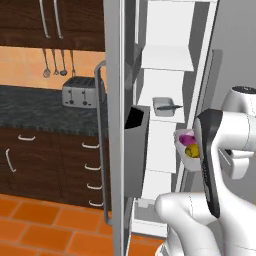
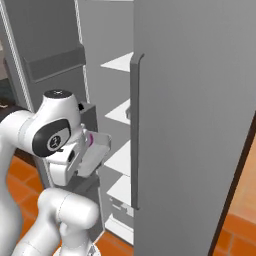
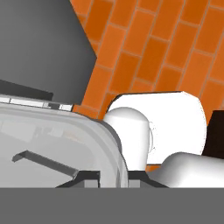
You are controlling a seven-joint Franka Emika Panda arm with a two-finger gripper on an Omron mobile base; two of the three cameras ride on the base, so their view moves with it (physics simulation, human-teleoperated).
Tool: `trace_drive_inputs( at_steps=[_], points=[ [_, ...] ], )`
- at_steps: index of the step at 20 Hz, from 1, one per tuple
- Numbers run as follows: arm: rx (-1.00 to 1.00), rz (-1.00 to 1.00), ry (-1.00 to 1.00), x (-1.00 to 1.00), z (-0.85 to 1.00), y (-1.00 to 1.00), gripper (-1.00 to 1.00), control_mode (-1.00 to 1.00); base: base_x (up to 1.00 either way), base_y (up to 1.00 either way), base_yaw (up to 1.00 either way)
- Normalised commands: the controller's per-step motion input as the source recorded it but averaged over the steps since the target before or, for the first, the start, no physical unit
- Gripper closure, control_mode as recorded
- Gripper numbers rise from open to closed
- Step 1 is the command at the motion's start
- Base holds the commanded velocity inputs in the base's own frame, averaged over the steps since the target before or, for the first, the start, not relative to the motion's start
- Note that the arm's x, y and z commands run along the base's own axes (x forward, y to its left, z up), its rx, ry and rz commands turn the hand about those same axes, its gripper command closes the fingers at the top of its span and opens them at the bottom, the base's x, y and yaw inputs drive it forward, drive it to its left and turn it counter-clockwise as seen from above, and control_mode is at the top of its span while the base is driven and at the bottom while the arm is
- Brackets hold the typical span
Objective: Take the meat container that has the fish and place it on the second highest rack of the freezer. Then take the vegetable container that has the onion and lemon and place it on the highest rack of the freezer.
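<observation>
A: What is the biggest thing here?

B: The freezer [image 1: 165,65]. It stands open, with white racks inside, and its grey door [image 1: 116,125] is swung out to the left in the left base view. This door carries a dark bin [image 1: 137,150] on its inner side. In the right base view another grey door [image 2: 195,125] with a long handle covers the right half.

A: And to the side of it?

B: A dark tabletop [image 1: 45,107] with a silver toaster [image 1: 80,91] on it. Brown drawers are below and utensils hang on the wall above. The floor [image 3: 148,48] is orange tile.

A: Where are the containers?

B: The meat container [image 1: 166,106] sits on a white rack in the middle of the freezer, and the fish [image 1: 170,107] lies in it as a thin dark line. The vegetable container [image 1: 186,150] is held up in the air in front of the open freezer, tilted, just beside the white arm. The purple onion [image 1: 187,139] and the yellow lemon [image 1: 191,151] are inside, touching each other.

A: And the pincer?

B: In the hand view the pincer [image 3: 114,177] is clamped on the rim of the vegetable container, one tip on each side of the wall.
</observation>
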Motion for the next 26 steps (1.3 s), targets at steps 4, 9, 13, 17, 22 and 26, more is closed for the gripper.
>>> trace_drive_inputs(
  at_steps=[4, 9, 13, 17, 22, 26],
  points=[
    [0.0, 0.0, 0.0, 0.0, 0.0, 0.0, 1.0, 1.0, 0.38, 0.09, -0.02],
    [0.0, 0.0, 0.0, 0.0, 0.0, 0.0, 1.0, 1.0, 0.42, 0.0, -0.04],
    [0.0, 0.0, 0.0, 0.0, 0.0, 0.0, 1.0, 1.0, 0.35, 0.14, -0.08],
    [0.0, 0.0, 0.0, 0.0, 0.0, 0.0, 1.0, 1.0, 0.17, 0.51, -0.11],
    [0.0, 0.0, 0.0, 0.0, 0.0, 0.0, 1.0, 1.0, 0.14, 0.51, -0.04],
    [0.0, 0.0, 0.0, 0.0, 0.0, 0.0, 1.0, 1.0, 0.0, 0.03, 0.0]
  ],
)
